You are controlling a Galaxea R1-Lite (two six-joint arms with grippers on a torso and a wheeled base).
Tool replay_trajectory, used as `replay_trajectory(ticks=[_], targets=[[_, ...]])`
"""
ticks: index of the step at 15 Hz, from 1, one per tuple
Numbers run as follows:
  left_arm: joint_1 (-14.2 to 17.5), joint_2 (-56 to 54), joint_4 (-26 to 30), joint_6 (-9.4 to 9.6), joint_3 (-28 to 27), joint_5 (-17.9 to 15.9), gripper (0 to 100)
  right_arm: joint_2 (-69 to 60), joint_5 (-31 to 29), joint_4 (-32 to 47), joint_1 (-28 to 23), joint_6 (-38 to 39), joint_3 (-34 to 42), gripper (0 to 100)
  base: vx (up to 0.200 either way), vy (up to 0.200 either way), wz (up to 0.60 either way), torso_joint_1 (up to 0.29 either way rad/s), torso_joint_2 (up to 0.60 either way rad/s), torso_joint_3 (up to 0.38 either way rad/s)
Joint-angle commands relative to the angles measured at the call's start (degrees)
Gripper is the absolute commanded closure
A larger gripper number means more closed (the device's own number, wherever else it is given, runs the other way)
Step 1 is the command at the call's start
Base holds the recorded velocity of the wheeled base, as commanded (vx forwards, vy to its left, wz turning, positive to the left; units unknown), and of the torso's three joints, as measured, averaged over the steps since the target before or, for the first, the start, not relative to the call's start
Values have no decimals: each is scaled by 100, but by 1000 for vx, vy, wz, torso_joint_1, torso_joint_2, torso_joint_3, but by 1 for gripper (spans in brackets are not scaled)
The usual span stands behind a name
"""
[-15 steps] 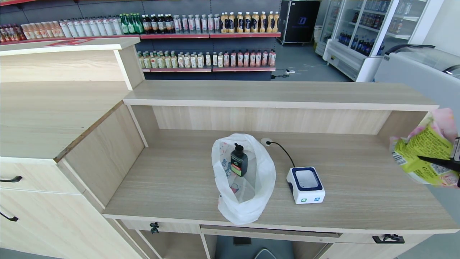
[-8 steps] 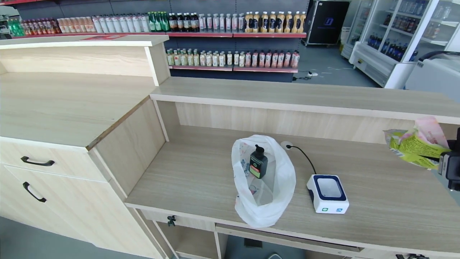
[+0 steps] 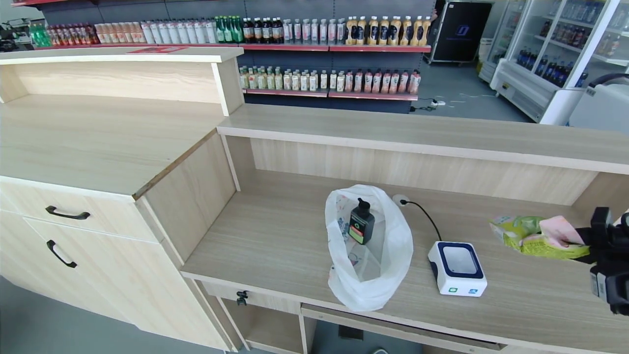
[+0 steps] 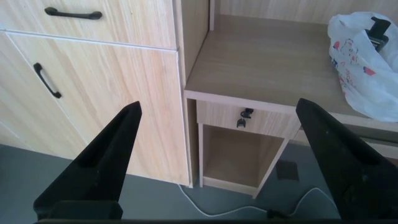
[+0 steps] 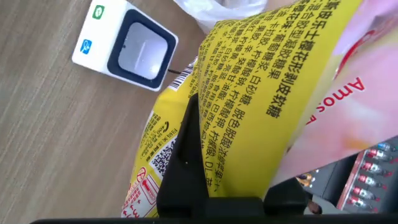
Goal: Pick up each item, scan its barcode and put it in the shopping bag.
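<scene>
Right of scanner (image 3: pixel 457 268), snack packet (image 3: pixel 533 237) clamped in right gripper (image 3: pixel 584 240), left gripper (image 4: pixel 219 106) spread empty

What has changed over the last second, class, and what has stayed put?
The right claw, shut on the snack packet, has carried it leftward toward the scanner and tipped it from upright to nearly flat. The camera also shifted. The shopping bag, the bottle in it and the scanner kept their places on the counter.

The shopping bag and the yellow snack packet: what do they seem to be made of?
Shopping bag: probably thin translucent white plastic film; it crumples and light passes through its wall.
Snack packet: apparently glossy printed plastic film; it creases softly.
</scene>
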Motion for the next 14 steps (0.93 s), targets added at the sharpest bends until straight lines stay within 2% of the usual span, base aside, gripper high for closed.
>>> replay_trajectory(ticks=[1, 3, 8, 14], targets=[[0, -2, 2, 2, 0, 0, 0, 221, -31, 319, 36, -336, 21, 100, 0, 0, 0, 0, 0, 0], [0, -2, 2, 2, 0, 0, 0, 353, -49, 530, 45, -1207, -234, 100, 0, 0, 0, 0, 0, 0], [0, -2, 2, 2, 0, 0, 0, 564, -435, 503, 10, -1461, -278, 100, 0, 0, 0, 0, 0, 0], [0, -2, 2, 2, 0, 0, 0, 968, -488, 275, 19, -1892, -542, 100, 0, 0, 0, 0, 0, 0]])
